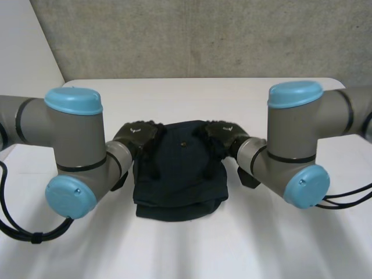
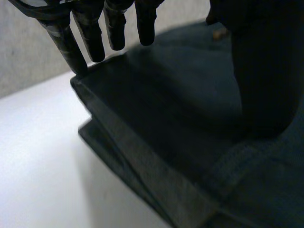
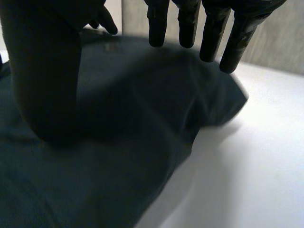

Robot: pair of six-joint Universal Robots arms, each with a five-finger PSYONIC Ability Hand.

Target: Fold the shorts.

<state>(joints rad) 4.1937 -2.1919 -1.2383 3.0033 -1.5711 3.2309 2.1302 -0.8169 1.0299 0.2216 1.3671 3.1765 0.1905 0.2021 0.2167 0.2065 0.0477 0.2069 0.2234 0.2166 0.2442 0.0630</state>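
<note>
- The shorts (image 1: 177,174) lie folded into a dark, compact stack at the centre of the frame, on the white table (image 1: 186,93).
- At the lower edge of the stack, an under-layer shows a little past the layer above it.
- A small button (image 1: 183,142) sits on the top layer, near the upper edge of the shorts and between the two hands.
- The left hand (image 1: 136,136) is moving over the upper left part of the shorts. It ends the left arm (image 1: 70,133), which comes in from the left of the frame.
- In the left wrist view its fingers (image 2: 95,42) are straight and spread, with their tips at the far edge of the cloth and one touching the corner. The thumb (image 2: 263,71) is over the top layer, and the hand is open and grips nothing.
- That view also shows the stacked layers along the side edge of the shorts, beside the hand.
- The right hand (image 1: 224,135) is moving over the upper right part of the shorts. It ends the right arm (image 1: 296,133), which comes in from the right of the frame.
- In the right wrist view its fingers (image 3: 211,38) are straight, with their tips just over the rounded far edge of the cloth. The thumb (image 3: 47,71) is over the top layer, and this hand is also open and moving.
- A grey wall (image 1: 186,35) fills the upper part of the frame behind the table.
</note>
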